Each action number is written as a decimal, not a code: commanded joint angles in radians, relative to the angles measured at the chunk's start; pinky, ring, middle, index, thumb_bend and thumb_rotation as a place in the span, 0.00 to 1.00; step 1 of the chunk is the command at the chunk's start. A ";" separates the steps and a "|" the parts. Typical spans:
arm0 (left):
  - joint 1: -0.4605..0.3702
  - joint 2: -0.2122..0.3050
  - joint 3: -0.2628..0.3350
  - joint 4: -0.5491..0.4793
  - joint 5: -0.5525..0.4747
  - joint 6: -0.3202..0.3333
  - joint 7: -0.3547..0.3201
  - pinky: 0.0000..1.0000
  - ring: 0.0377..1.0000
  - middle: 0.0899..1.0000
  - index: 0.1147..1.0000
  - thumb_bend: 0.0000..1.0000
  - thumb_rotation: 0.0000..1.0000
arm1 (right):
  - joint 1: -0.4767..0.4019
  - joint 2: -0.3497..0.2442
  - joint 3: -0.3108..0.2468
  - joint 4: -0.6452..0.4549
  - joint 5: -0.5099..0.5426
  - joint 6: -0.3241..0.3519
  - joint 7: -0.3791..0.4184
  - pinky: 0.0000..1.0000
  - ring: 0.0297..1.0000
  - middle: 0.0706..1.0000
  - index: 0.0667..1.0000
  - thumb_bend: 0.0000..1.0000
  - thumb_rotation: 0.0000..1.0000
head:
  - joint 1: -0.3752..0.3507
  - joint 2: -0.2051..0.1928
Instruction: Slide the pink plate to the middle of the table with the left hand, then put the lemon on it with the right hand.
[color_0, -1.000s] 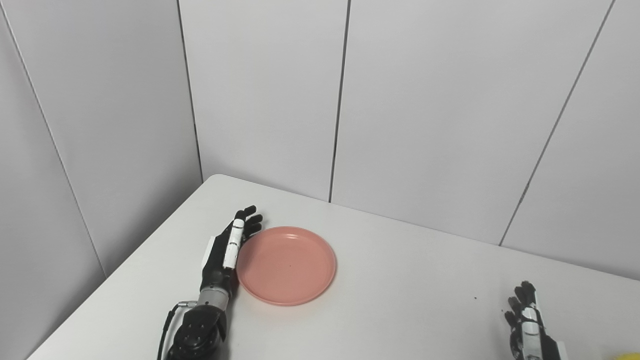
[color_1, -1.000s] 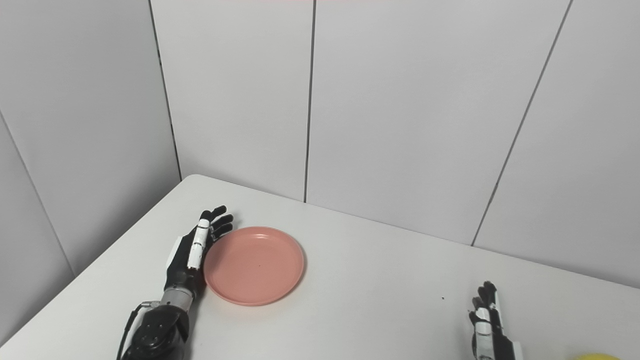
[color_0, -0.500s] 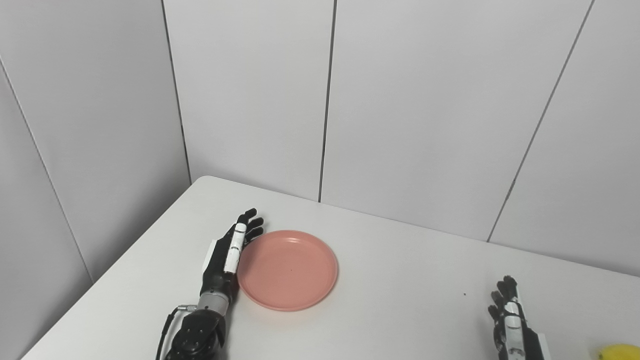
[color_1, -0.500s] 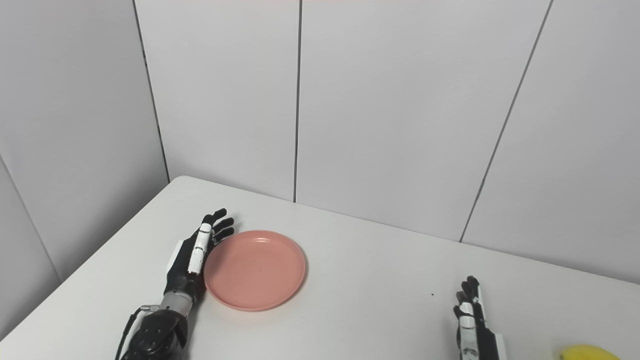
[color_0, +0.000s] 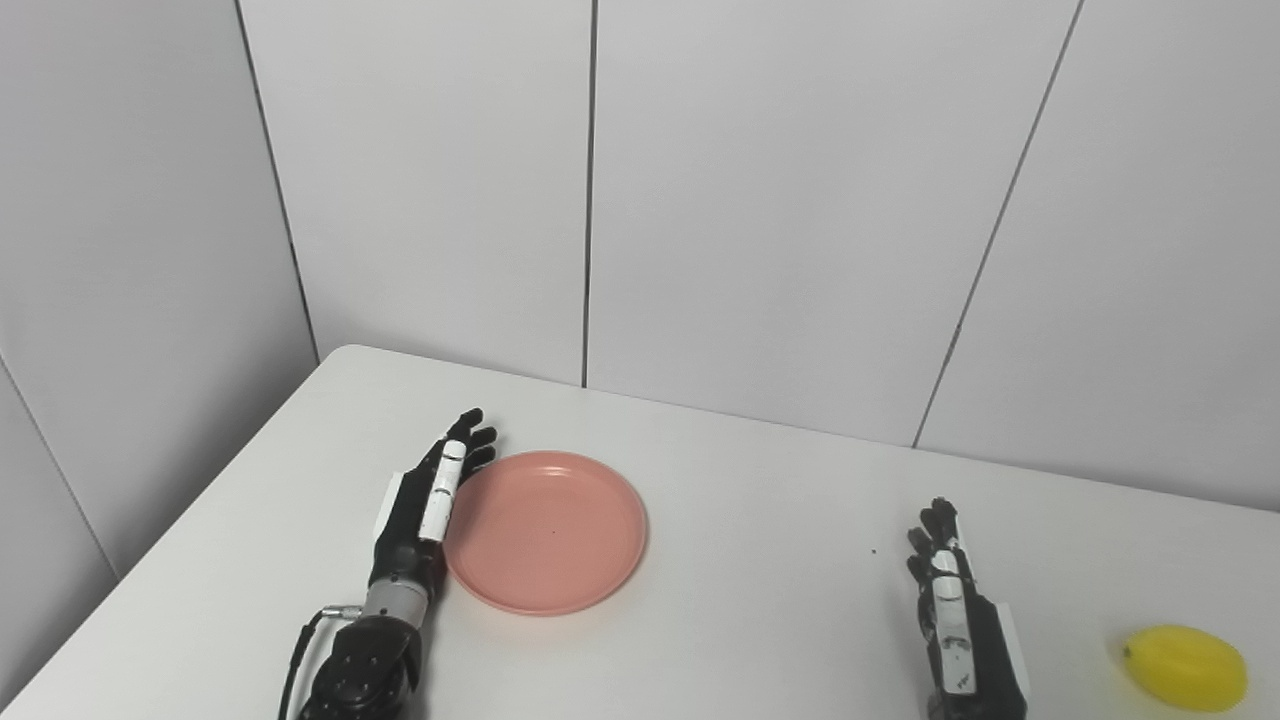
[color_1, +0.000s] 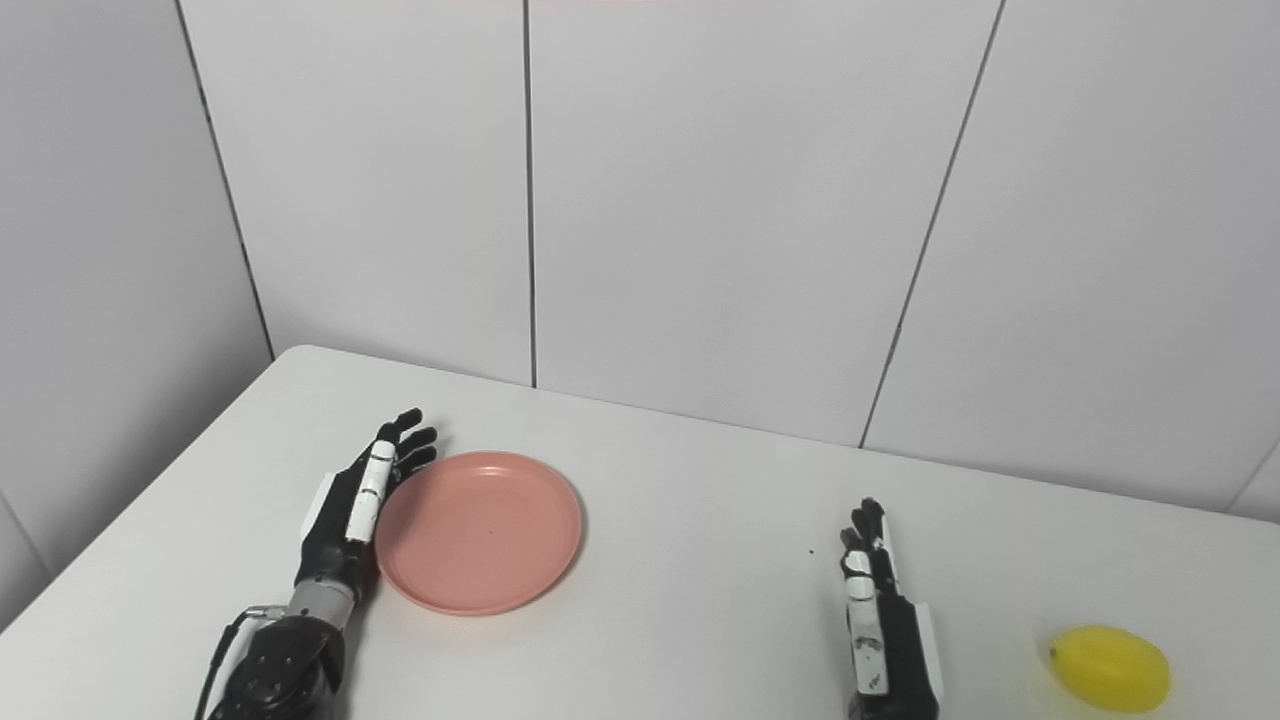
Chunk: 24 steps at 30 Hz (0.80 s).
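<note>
A round pink plate (color_0: 546, 530) lies flat on the left half of the white table (color_0: 760, 520). My left hand (color_0: 425, 497) stands on edge against the plate's left rim, fingers stretched out, open and holding nothing. My right hand (color_0: 952, 612) rests open near the front right, fingers straight and pointing away. A yellow lemon (color_0: 1186, 667) lies on the table to the right of that hand, a hand's width apart from it. In the right eye view the lemon (color_1: 1111, 668) sits near the bottom right corner.
Grey panelled walls (color_0: 760, 200) close the table at the back and on the left. A small dark speck (color_0: 873, 550) lies on the table between plate and right hand.
The camera has swung to the right, so the whole scene shifted left and the lemon came fully into view. The left hand stays against the plate's rim; the plate barely moved.
</note>
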 joint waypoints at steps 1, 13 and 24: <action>-0.029 -0.050 -0.042 0.003 -0.022 0.002 -0.065 0.87 0.85 0.85 0.84 0.63 1.00 | -0.031 0.011 0.001 -0.008 -0.007 -0.047 -0.008 1.00 0.97 0.98 0.99 0.69 1.00 | 0.001 0.000; -0.042 -0.123 -0.066 -0.012 -0.032 0.027 -0.066 0.88 0.87 0.84 0.83 0.66 1.00 | -0.041 0.018 0.007 0.009 -0.039 -0.066 -0.027 1.00 0.97 0.97 0.97 0.70 1.00 | -0.074 0.020; -0.043 -0.179 -0.086 -0.013 -0.025 0.013 -0.089 0.89 0.87 0.84 0.83 0.61 1.00 | -0.046 0.030 0.015 0.021 -0.070 -0.055 -0.050 1.00 0.97 0.96 0.97 0.73 1.00 | -0.144 0.013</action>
